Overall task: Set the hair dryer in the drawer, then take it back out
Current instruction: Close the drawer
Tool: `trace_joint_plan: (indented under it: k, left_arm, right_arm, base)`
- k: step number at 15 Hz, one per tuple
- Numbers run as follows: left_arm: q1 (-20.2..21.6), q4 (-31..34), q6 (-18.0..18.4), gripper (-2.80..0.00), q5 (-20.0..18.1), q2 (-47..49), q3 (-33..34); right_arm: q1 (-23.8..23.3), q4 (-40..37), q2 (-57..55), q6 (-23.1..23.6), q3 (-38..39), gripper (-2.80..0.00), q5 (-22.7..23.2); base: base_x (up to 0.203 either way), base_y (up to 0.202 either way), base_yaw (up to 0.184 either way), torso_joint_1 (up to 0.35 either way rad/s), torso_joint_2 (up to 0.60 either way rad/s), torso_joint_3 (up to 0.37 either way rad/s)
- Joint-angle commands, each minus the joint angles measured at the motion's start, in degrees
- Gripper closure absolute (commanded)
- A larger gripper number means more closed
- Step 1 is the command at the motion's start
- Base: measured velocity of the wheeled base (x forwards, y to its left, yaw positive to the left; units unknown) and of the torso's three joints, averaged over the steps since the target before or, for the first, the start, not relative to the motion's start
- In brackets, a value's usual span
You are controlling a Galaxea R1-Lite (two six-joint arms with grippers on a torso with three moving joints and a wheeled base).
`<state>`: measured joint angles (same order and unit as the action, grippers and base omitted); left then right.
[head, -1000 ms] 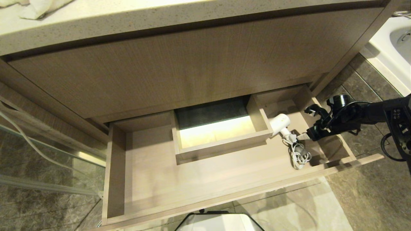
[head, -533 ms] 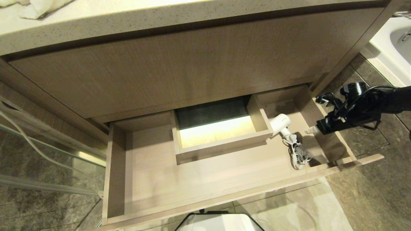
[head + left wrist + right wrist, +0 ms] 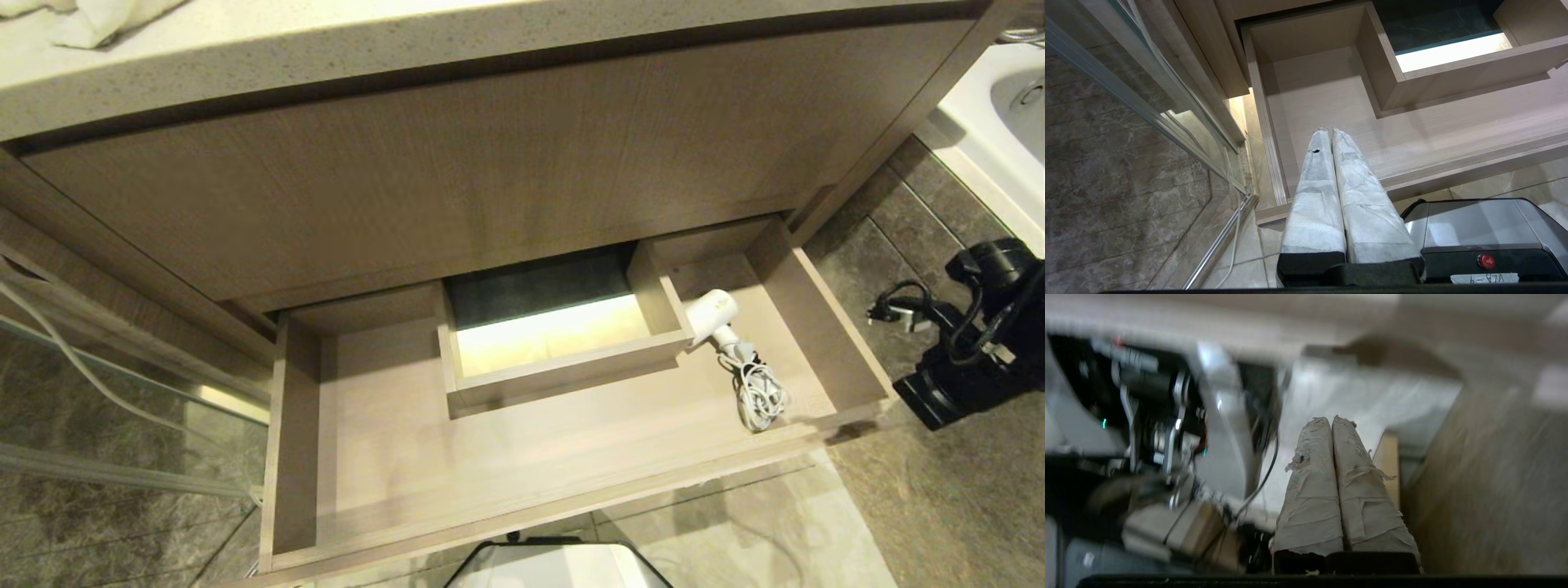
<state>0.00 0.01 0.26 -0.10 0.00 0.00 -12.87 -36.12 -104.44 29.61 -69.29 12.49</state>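
Your right arm (image 3: pixel 971 359) sits at the head view's right edge, low beside the drawer's right end. Right gripper (image 3: pixel 1331 422) has fingers pressed together, empty. Left gripper (image 3: pixel 1329 132) parked, fingers together, also empty.

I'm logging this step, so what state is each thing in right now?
drawer: pulled open.
hair dryer: lying inside the drawer at its right end, against the boxed cut-out, cord bundled beside it, not held.
right gripper: outside the drawer on its right, fingers shut, empty.
left gripper: parked near the drawer's left front, fingers shut, empty.
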Motion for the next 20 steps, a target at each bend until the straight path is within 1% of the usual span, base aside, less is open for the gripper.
trace_joint_plan:
  k: [1,2,5,7,10,12,14,15,18,19,20]
  left_arm:
    - [0.0,-0.01,0.01,0.0,0.01,0.0,0.0]
    - [0.0,-0.01,0.01,0.0,0.01,0.0,0.0]
    - [0.0,-0.01,0.01,0.0,0.01,0.0,0.0]
    - [0.0,-0.01,0.01,0.0,0.01,-0.07,0.0]
    - [0.0,-0.01,0.01,0.0,0.01,0.0,0.0]
    - [0.0,-0.01,0.01,0.0,0.01,0.0,0.0]
    - [0.0,-0.01,0.01,0.0,0.01,-0.03,0.0]
    - [0.0,-0.01,0.01,0.0,0.01,-0.09,0.0]
    - [0.0,-0.01,0.01,0.0,0.01,0.0,0.0]
    - [0.0,-0.01,0.01,0.0,0.01,-0.05,0.0]
    - [0.0,-0.01,0.01,0.0,0.01,-0.01,0.0]
  right_arm:
    - [-0.1,-0.35,3.46,0.43,5.44,0.0,-2.67]
    - [-0.06,-0.06,3.28,0.54,7.1,0.0,-3.83]
    - [0.04,0.7,-0.21,1.39,8.29,0.0,-4.38]
    - [0.07,1.84,-3.76,3.82,7.62,0.0,-5.08]
    - [0.27,6.41,-9.92,8.25,6.35,0.0,-6.81]
    - [0.53,8.86,-13.22,9.81,4.13,0.0,-6.96]
    - [0.72,10.61,-15.93,9.79,0.8,0.0,-6.93]
    - [0.7,12.92,-16.42,9.71,-0.27,0.0,-6.67]
    - [0.44,16.58,-13.53,9.5,-1.06,0.0,-4.51]
    - [0.22,20.88,-11.49,9.02,-1.18,0.0,-2.91]
    - [0.24,28.49,-10.63,5.94,-1.14,0.0,-1.09]
  base:
    - [0.0,0.0,0.0,0.0,0.0,0.0]
    - [0.0,0.0,0.0,0.0,0.0,0.0]
    - [0.0,0.0,0.0,0.0,0.0,0.0]
    - [0.0,0.0,0.0,0.0,0.0,0.0]
    - [0.0,0.0,0.0,0.0,0.0,0.0]
    - [0.0,0.0,0.0,0.0,0.0,0.0]
    - [0.0,0.0,0.0,0.0,0.0,0.0]
    - [0.0,0.0,0.0,0.0,0.0,0.0]
    - [0.0,0.0,0.0,0.0,0.0,0.0]
    - [0.0,0.0,0.0,0.0,0.0,0.0]
    - [0.0,0.0,0.0,0.0,0.0,0.0]
